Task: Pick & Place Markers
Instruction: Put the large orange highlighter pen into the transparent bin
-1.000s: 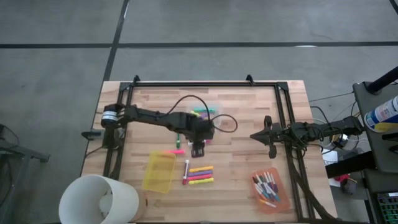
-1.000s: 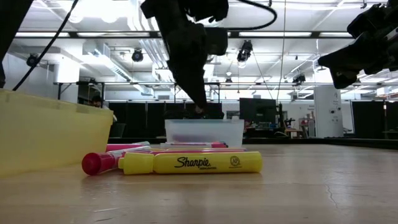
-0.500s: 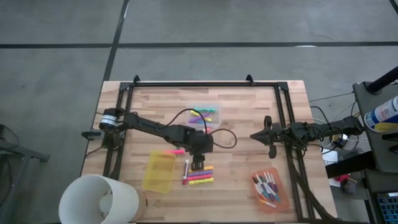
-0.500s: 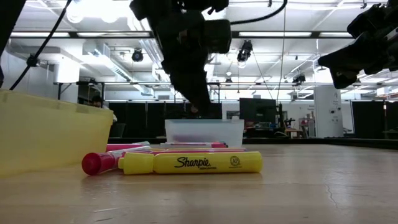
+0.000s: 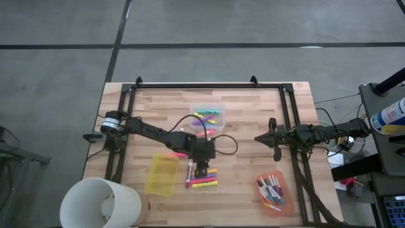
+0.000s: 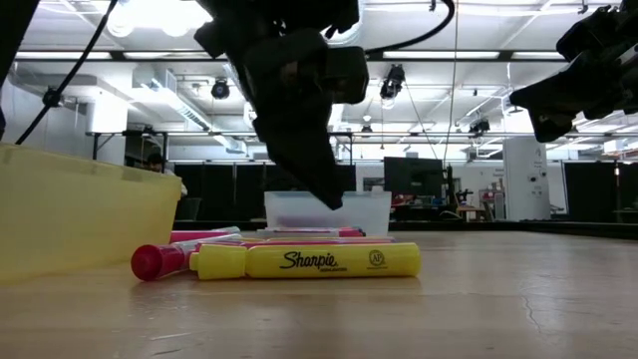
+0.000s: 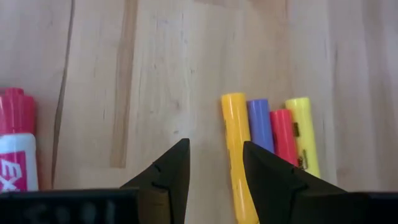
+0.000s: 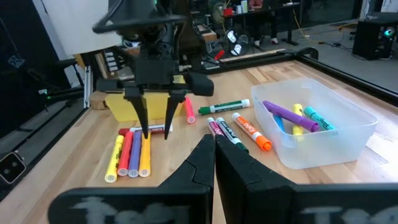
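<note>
A row of highlighter markers (image 5: 205, 178), orange, blue, pink and yellow, lies flat on the wooden table near its front; they show side by side in the left wrist view (image 7: 264, 134). A white marker with a red cap (image 7: 15, 152) lies beside them. My left gripper (image 5: 201, 168) hangs open just above the row's far ends, one finger (image 7: 264, 171) over the orange marker (image 7: 235, 143), fingertips clear of the table (image 8: 157, 135). More markers lie loose (image 8: 239, 127) by the clear bin. My right gripper (image 8: 213, 152) waits shut and raised at the table's right side (image 5: 262, 137).
A clear bin (image 5: 207, 115) holding a few markers stands behind the left gripper. A yellow bin (image 5: 161, 174) sits left of the row, an orange bin (image 5: 273, 193) with several markers at the front right. A white round tub (image 5: 101, 202) overhangs the front left corner.
My left gripper has moved from beside the clear bin toward the table's near edge and down, and now hangs over the row of markers. Its fingers have stayed open. The markers have not moved.
</note>
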Robot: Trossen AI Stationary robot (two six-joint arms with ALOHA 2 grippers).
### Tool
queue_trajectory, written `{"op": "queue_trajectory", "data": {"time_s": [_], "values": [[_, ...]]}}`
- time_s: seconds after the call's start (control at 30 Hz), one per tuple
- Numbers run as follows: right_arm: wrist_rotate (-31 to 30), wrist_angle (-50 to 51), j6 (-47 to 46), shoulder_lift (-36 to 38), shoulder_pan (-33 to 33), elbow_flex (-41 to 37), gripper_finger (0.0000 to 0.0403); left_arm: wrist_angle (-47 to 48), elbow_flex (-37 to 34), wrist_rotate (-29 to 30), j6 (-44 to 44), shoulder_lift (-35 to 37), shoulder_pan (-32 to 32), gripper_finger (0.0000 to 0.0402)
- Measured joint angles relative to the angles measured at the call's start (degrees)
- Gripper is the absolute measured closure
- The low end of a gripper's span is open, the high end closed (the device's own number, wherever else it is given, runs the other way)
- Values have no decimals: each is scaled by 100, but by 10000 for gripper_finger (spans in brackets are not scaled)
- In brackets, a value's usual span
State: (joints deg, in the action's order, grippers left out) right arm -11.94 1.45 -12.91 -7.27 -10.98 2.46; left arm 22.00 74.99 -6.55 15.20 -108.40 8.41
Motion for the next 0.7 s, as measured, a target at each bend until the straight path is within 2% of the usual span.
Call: {"op": "queue_trajectory", "data": {"time_s": [0.33,0.7], "values": [[-2,2,2,-2,0,0,394,-155,-92,9,122,0,133,259],[-2,1,1,0,2,-1,394,-862,-799,19,423,0,289,259]]}}
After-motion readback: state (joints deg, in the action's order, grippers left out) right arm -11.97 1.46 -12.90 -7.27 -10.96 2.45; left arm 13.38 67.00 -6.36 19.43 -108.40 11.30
